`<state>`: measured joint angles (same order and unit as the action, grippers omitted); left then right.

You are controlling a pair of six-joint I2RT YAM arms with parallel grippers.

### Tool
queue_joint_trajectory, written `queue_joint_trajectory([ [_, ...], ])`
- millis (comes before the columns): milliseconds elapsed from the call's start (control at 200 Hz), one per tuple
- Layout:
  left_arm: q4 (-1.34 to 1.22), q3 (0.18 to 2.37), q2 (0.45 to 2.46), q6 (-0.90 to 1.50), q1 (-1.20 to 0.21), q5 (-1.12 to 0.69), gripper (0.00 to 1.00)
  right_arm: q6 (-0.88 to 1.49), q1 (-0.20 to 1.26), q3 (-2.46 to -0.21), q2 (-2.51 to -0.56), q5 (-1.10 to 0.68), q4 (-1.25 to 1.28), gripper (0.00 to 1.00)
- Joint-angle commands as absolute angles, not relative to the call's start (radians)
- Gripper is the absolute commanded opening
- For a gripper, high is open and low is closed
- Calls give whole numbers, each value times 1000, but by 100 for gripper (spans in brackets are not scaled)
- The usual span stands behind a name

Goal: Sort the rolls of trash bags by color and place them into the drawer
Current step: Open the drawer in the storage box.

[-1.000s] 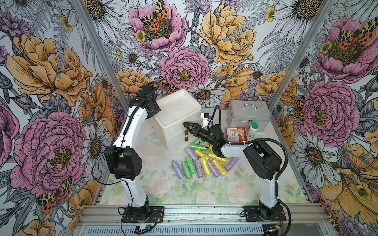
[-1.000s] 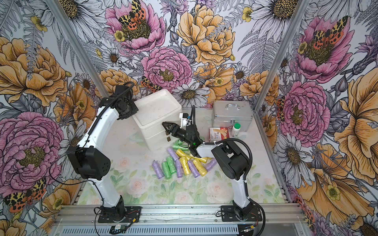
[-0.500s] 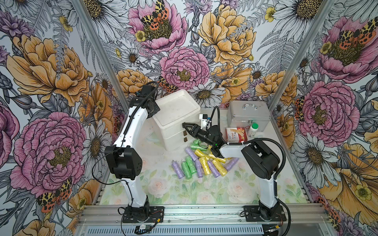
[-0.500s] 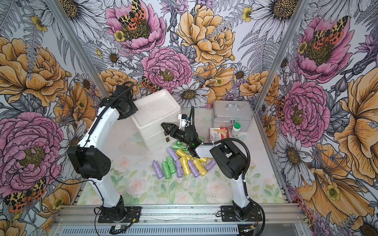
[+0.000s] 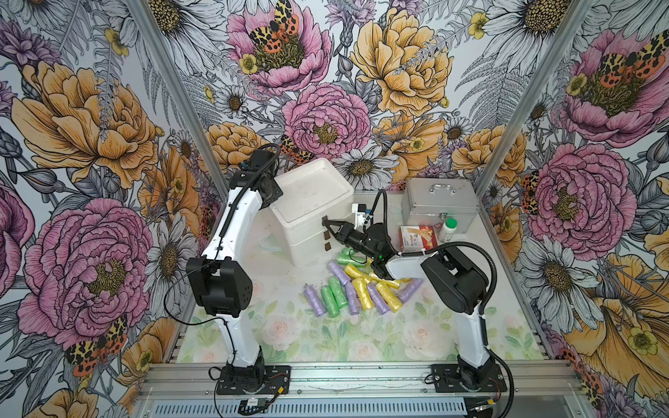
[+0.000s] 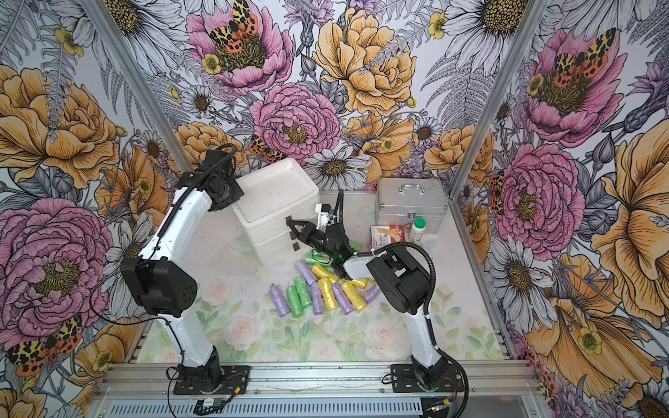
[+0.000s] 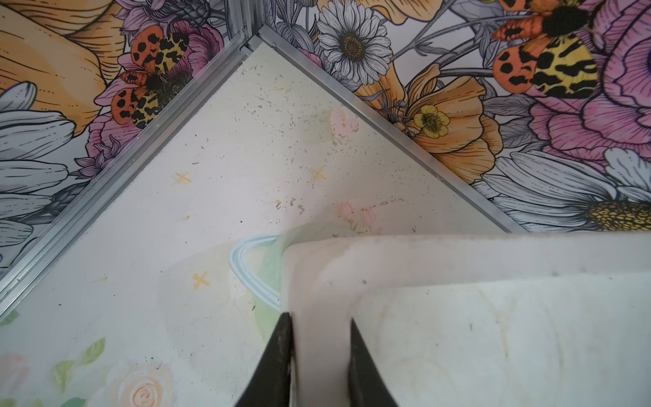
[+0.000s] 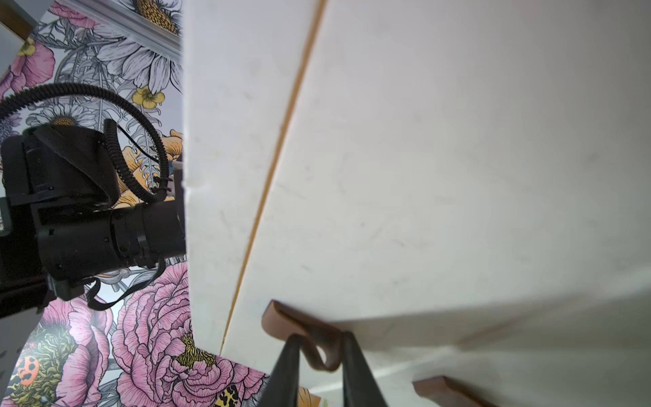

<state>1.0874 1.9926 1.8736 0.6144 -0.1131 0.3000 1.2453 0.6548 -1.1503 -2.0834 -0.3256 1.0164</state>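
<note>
Pinching the small brown handle (image 8: pixel 281 317) on the white plastic drawer unit (image 5: pixel 304 231), the right tool (image 8: pixel 320 336) is probably risking slipping off under a pull; the left tool (image 7: pixel 320 316) is clamping the unit's rim.

Round me floral wallpaper walls (image 5: pixel 325 119), big peonies, moths. Under me tabletop (image 5: pixel 325 340), pale, faint rose print. Along front edge, aluminium rail (image 5: pixel 362 376).

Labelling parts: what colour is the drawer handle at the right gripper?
Brown handle, clearest in the right wrist view.
</note>
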Motion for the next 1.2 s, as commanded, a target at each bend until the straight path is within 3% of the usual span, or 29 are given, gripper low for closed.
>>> queue_joint_trajectory([
  [0, 1091, 2019, 1887, 629, -131, 216, 12, 1247, 646, -1155, -2089, -296, 1104, 8],
  [45, 1090, 2023, 1888, 629, -132, 216, 12, 1249, 644, -1144, -2083, -294, 1109, 0],
  [811, 1091, 2045, 1915, 664, -125, 222, 5, 1243, 634, -684, -1807, -302, 1215, 0],
  [1196, 1091, 2043, 1920, 681, -124, 223, 1, 1128, 634, -584, -1598, -282, 950, 0],
])
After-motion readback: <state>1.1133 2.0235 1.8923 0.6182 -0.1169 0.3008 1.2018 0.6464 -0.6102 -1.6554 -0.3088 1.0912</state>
